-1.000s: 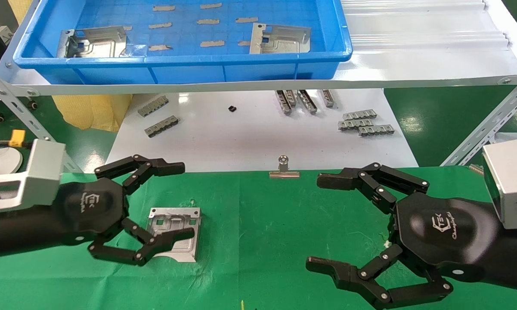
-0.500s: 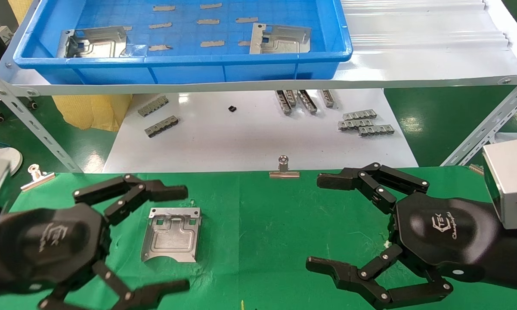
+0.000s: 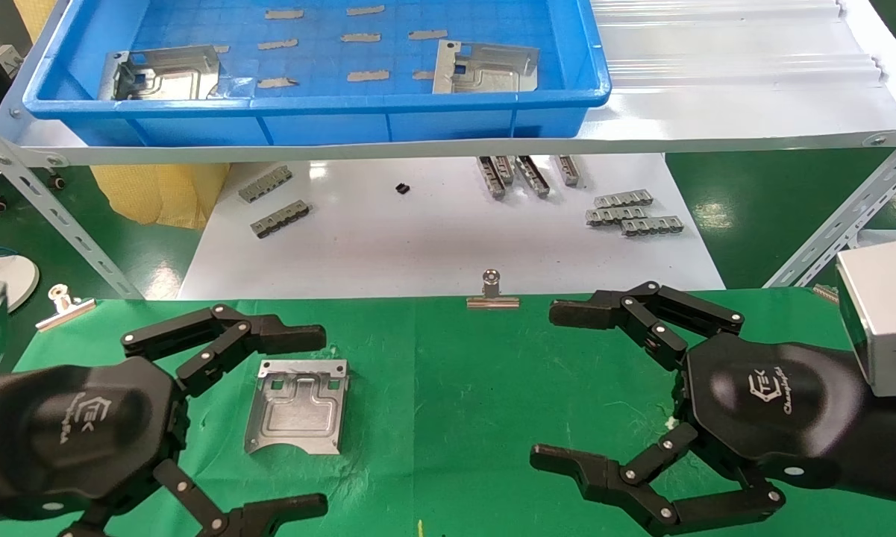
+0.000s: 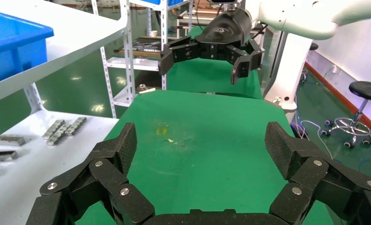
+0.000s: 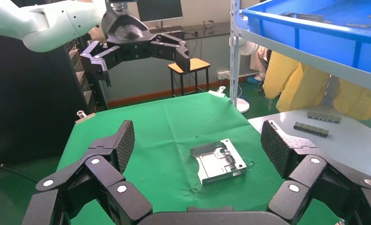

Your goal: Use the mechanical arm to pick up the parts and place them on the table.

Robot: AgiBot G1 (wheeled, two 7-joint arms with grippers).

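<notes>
One shiny grey stamped part lies flat on the green-cloth table, free of both grippers; it also shows in the right wrist view. Two more parts lie in the blue tray. My left gripper is open and empty, raised above the cloth with its palm left of the part; its own view shows bare cloth between its fingers. My right gripper is open and empty at the right, facing the part.
The blue tray sits on a white shelf at the back. Below it, a glossy white board carries grey slotted strips. Silver binder clips hold the cloth's far edge. Slanted shelf braces stand at both sides.
My left gripper has drawn back to the left and nearer, off the part, which now lies fully uncovered on the cloth. The right arm has not moved.
</notes>
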